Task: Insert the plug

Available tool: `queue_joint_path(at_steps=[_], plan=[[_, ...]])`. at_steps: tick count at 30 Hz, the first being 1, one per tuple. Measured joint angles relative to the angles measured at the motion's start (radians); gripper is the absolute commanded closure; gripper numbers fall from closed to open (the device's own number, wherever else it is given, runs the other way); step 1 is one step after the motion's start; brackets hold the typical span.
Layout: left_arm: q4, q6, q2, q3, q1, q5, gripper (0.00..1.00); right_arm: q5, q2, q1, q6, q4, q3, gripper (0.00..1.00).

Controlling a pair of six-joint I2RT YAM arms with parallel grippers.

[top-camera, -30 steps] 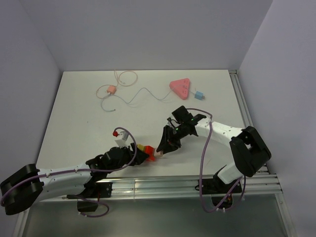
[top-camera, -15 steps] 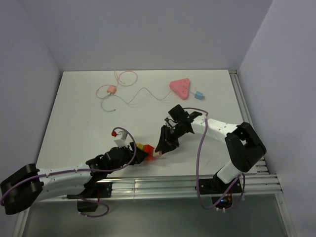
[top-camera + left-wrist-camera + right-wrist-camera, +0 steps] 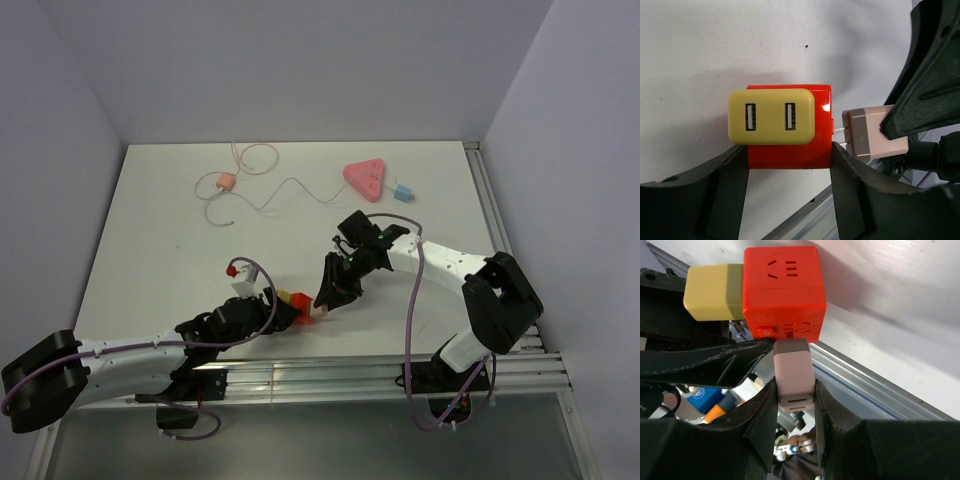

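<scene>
From above: the left gripper (image 3: 290,310) sits low over the near part of the white table (image 3: 160,240), fingers clamped on a red socket cube (image 3: 302,308). The right gripper (image 3: 322,298) meets it tip to tip. Far back, the light-blue plug (image 3: 403,193) lies on the table just beside the pink triangular strip (image 3: 364,180), well apart from both grippers. A small pink block (image 3: 226,183) on a thin looping cable lies at the back left.

Left wrist now: the fingers (image 3: 725,190) squeeze the red socket cube (image 3: 790,150) from both sides. In the cube's near face sits a yellow adapter (image 3: 771,116) with two USB ports side by side. A pale pink plug (image 3: 867,134) comes in from the right, its thin metal prongs bridging a sliver of gap to the cube.

Right wrist: the fingers (image 3: 760,415) are closed narrow on the pale pink plug (image 3: 794,375), its front end right against the red socket cube (image 3: 785,285). The cube's face shows pin holes and a small button (raised marks there, too fine to read). The yellow adapter (image 3: 710,292) sticks out of the cube's left side.
</scene>
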Motion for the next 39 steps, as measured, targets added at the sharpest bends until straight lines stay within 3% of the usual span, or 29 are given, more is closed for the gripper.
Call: queue_joint_path(at_steps=[9, 25, 39], plan=[[-0.016, -0.051, 0.023, 0.017, -0.005, 0.008, 1.0, 0.072, -0.022, 0.001, -0.017, -0.029, 0.059, 1.0], [0.083, -0.083, 0.058, -0.016, -0.024, -0.011, 1.0, 0.091, -0.043, -0.002, -0.02, -0.047, 0.056, 1.0], [0.06, -0.111, 0.044, -0.016, -0.042, -0.042, 1.0, 0.099, -0.048, -0.004, -0.021, -0.061, 0.043, 1.0]])
